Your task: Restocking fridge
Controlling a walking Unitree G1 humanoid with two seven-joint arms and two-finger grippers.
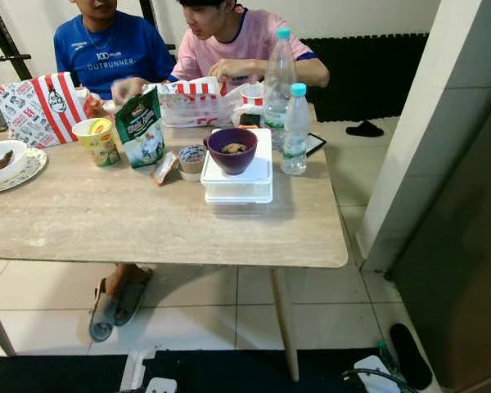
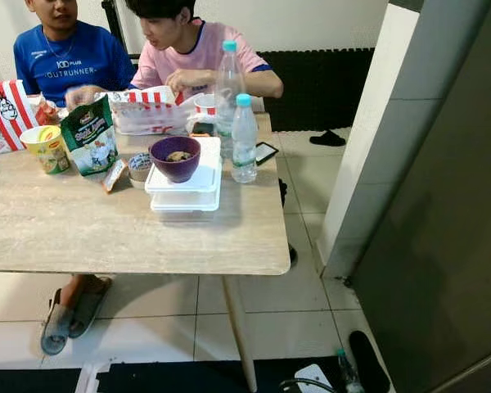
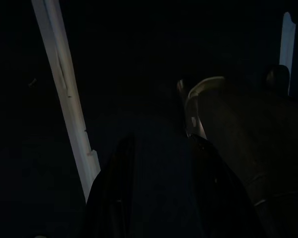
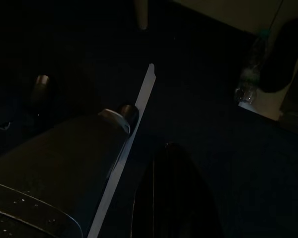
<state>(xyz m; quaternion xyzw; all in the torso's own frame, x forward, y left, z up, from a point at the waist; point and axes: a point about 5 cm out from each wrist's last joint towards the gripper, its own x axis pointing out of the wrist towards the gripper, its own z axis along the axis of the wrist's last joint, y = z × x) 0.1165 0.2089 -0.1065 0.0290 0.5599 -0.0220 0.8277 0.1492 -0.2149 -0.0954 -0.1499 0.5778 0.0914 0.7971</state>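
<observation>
A: Taking the purple bowl (image 1: 232,150) as the marker, what lies nearest us?

B: Both arms hang low, well short of it. The left gripper (image 3: 159,193) shows its two jaws standing apart in the gloom; the right gripper (image 4: 171,198) is one dark shape, and I cannot tell whether its jaws are parted or together.

A: And the bowl itself?

B: It sits directly on the stacked white containers (image 1: 237,182), near the right end of the surface (image 1: 147,229). Two water bottles (image 1: 295,129) stand just right of it, one behind the other.

A: The risk?

B: I judge that lifting the stack could tip the bowl off, since nothing fixes it. A reach could also knock the tall, clear, blue-capped bottles over.

A: Beyond?

B: Snack packets (image 1: 141,127), then two people (image 1: 229,41) seated at the far edge.
</observation>
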